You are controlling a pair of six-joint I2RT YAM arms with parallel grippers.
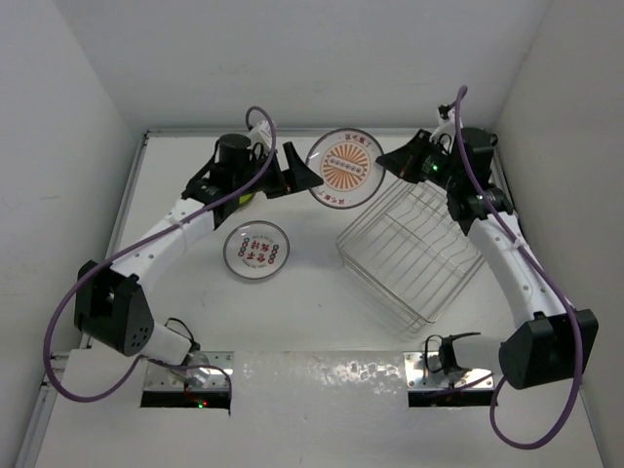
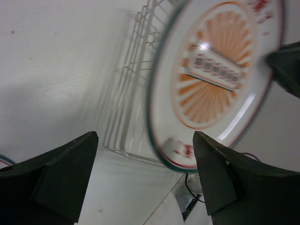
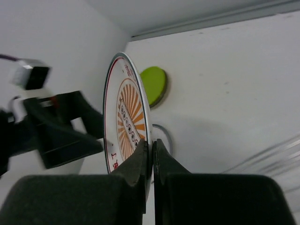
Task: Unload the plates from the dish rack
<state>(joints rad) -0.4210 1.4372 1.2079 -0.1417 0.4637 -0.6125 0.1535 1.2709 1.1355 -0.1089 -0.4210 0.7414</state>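
A white plate with an orange sunburst centre (image 1: 346, 171) hangs upright in the air left of the dish rack (image 1: 409, 255). My right gripper (image 3: 152, 141) is shut on its rim, pinching the edge of the plate (image 3: 123, 117). My left gripper (image 2: 145, 138) is open on the other side, and the plate's lower rim (image 2: 161, 140) sits between its fingers, close to the right finger (image 2: 220, 173). The silver wire rack (image 2: 136, 70) shows no plates inside it. In the top view the left gripper (image 1: 304, 174) and right gripper (image 1: 388, 162) flank the plate.
A white plate with red characters (image 1: 256, 251) lies flat on the table left of the rack. A lime green plate (image 3: 154, 85) lies near the back wall, mostly hidden under the left arm (image 1: 249, 195). Walls close in at the back and both sides.
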